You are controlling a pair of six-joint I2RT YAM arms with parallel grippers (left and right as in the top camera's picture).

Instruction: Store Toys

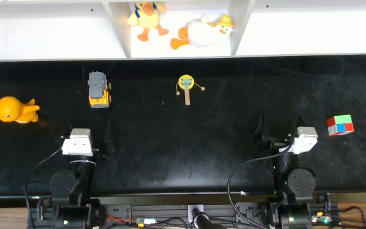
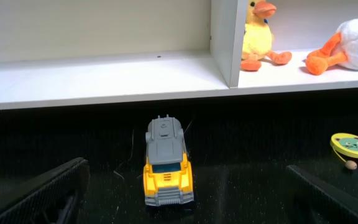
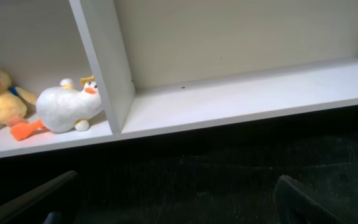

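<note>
Four toys lie on the black table point(image 1: 234, 114): an orange duck-like toy point(image 1: 16, 110) at far left, a yellow and grey truck point(image 1: 98, 90), a yellow rattle drum on a wooden stick point(image 1: 187, 86) in the middle, and a coloured cube point(image 1: 340, 125) at far right. My left gripper point(image 1: 86, 135) stands open near the front, in line with the truck point(image 2: 166, 165) and well short of it; its fingers point(image 2: 42, 196) hold nothing. My right gripper point(image 1: 278, 130) is open and empty, left of the cube, its fingers point(image 3: 316, 199) facing the shelf.
A white shelf point(image 1: 56, 38) runs along the table's back edge. Its middle compartment holds a yellow plush duck point(image 1: 147, 19) and a white plush duck point(image 1: 203, 32). The compartments to either side point(image 3: 247, 93) have bare floors. The rattle point(image 2: 353, 148) lies to the right of the truck.
</note>
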